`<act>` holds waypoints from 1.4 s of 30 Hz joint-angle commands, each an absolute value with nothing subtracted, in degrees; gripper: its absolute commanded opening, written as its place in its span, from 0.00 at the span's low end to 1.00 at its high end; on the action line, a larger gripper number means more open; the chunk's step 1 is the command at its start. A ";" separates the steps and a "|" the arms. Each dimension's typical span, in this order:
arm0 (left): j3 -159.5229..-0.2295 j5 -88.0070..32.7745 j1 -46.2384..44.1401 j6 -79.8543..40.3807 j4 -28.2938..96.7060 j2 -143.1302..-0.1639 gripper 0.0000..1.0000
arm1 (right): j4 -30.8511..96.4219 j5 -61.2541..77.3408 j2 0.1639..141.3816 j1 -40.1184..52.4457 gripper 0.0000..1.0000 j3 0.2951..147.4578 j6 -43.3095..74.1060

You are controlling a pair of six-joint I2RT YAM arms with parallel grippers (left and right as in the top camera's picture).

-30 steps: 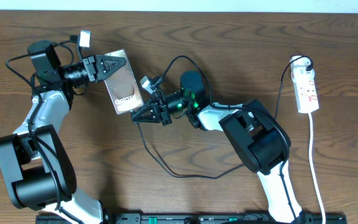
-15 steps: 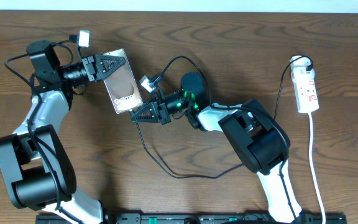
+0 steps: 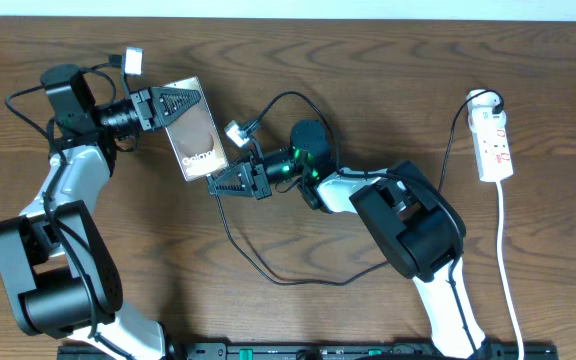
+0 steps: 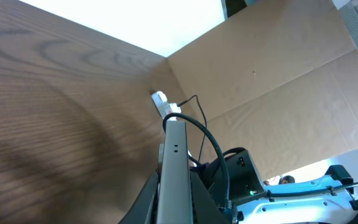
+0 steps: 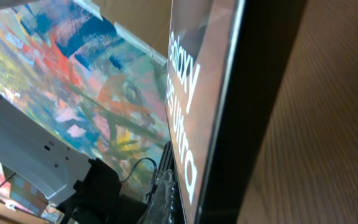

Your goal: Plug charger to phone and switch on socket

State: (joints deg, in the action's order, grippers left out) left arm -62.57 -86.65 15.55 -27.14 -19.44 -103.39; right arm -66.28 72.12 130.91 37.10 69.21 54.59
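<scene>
- Currently at the phone's upper-left end: left gripper (image 3: 198, 104) is clamped on the phone (image 3: 200, 142) and holds it tilted, lettered face showing from overhead. The left wrist view has it edge-on between the fingers. It is clear of the table (image 3: 368, 60).
- At the phone's lower edge: right gripper (image 3: 220, 183) is closed narrow on the plug end of the charger (image 3: 288, 283). The tip is hidden, so I cannot tell whether it is seated or just short. The cable loops away below and right of the phone.
- Step in hand, by my reading: seating the plug in the phone's port. Line the tip square to that edge and push along the phone's long axis, with the left grip bracing. Leave the cable slack so it does not drag the tip sideways.
- Well apart to the right of the phone: the socket (image 3: 495, 145) lies flat and untouched, its switch not yet pressed.
- Containers: none proper. Only the socket holds anything, a black plug (image 3: 488, 100) seated at its end farther from the robot.
</scene>
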 commanded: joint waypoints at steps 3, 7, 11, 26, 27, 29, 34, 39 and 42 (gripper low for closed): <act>-63.00 -90.04 15.14 -25.98 -18.94 -103.02 0.07 | -69.06 61.52 130.80 36.42 0.01 70.54 56.38; -62.98 -90.04 15.14 -25.98 -18.94 -103.02 0.07 | -69.93 61.19 130.80 36.42 0.01 70.54 56.82; -62.98 -90.04 15.14 -25.98 -18.85 -103.02 0.08 | -69.91 60.80 130.80 36.40 0.01 70.54 56.82; -62.98 -89.97 15.16 -25.96 -18.59 -103.02 0.07 | -69.84 65.63 130.80 36.47 0.99 70.54 57.01; -62.98 -89.97 15.20 -25.96 -18.57 -103.02 0.07 | -69.84 66.00 130.80 36.49 0.99 70.54 56.99; -62.98 -89.97 15.20 -25.96 -18.59 -103.02 0.08 | -69.84 66.35 130.80 36.49 0.99 70.54 57.01; -62.98 -89.34 16.32 -25.98 -18.55 -103.02 0.08 | -69.93 66.37 130.80 35.64 0.99 70.54 60.18; -62.98 -88.66 20.03 -27.33 -18.50 -103.02 0.07 | -69.93 66.39 130.80 33.36 0.99 70.54 64.60; -62.98 -86.48 22.39 -30.48 -18.11 -103.02 0.07 | -69.80 66.63 130.80 31.83 0.99 70.54 65.12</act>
State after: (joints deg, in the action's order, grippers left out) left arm -62.92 -86.74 19.75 -27.22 -18.09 -103.42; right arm -69.71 66.63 131.50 33.71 69.69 62.65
